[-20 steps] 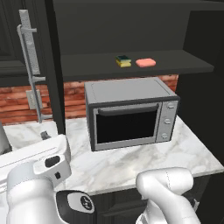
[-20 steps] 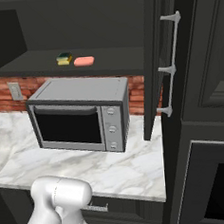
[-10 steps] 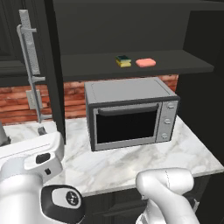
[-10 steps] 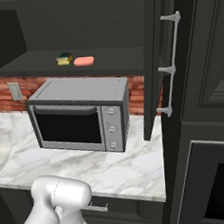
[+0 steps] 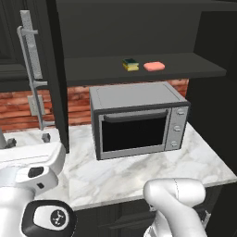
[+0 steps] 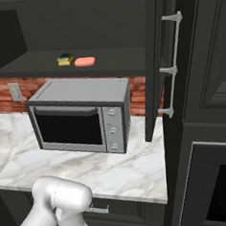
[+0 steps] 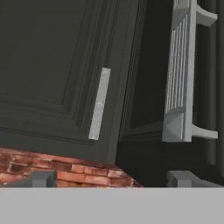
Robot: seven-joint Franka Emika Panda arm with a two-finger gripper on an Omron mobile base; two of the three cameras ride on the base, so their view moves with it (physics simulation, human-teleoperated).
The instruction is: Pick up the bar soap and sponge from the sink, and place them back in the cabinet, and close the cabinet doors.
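In the left base view, the left cabinet door (image 5: 55,74) stands swung out edge-on at the far left, its long silver bar handle (image 5: 31,69) facing the camera; behind it runs a strip of red brick wall (image 5: 18,111). Right of the door the open cabinet (image 5: 139,28) shows its dark inner shelf (image 5: 92,74); on that shelf lies the sponge (image 5: 130,64), yellow with its green layer up, and just beside it to the right, apart from it, the pink bar soap (image 5: 154,66). Below the shelf a grey microwave (image 5: 139,120) sits on the white marble desk (image 5: 120,171), its glass door shut and its knobs down the right side.

In the right base view the same sponge (image 6: 65,58) and bar soap (image 6: 85,61) lie on the shelf above the microwave (image 6: 81,117); further right the right cabinet door (image 6: 154,59) hangs open, edge toward the camera, with its silver handle (image 6: 173,64) on the outer face.

In the hand view the jaws (image 7: 111,179) are spread wide and grasp nothing, their two tips at the bottom edge; ahead of them is a black panelled door face (image 7: 57,65), brick (image 7: 65,168) below it, and at the right a ribbed silver handle (image 7: 179,74), close and upright.
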